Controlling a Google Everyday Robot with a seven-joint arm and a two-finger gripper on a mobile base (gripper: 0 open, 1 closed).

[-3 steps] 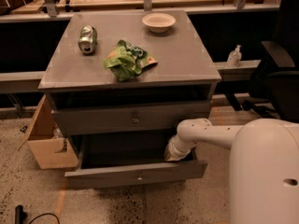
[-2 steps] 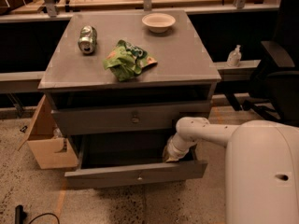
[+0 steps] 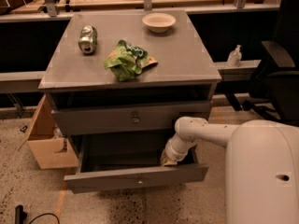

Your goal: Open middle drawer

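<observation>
The grey cabinet (image 3: pixel 187 55) has a tall top drawer front (image 3: pixel 107 120) with a small round knob, closed. Below it the middle drawer (image 3: pixel 107 181) stands pulled out towards me, its dark inside showing and its small knob at the centre of the front. The lowest drawer is hidden under it. My gripper (image 3: pixel 169 158) is at the end of the white arm (image 3: pixel 205 132), which reaches in from the right. It sits down inside the open middle drawer, at its right end, just behind the front panel.
On the cabinet top lie a tipped can (image 3: pixel 87 38), a green chip bag (image 3: pixel 127 59) and a white bowl (image 3: pixel 159 21). A cardboard box (image 3: pixel 49 143) stands on the floor at the left. A black chair (image 3: pixel 275 78) is at the right, and a small bottle (image 3: pixel 235 56) stands on a ledge.
My gripper has shifted slightly left and lower inside the open drawer. The drawer front has come slightly further out.
</observation>
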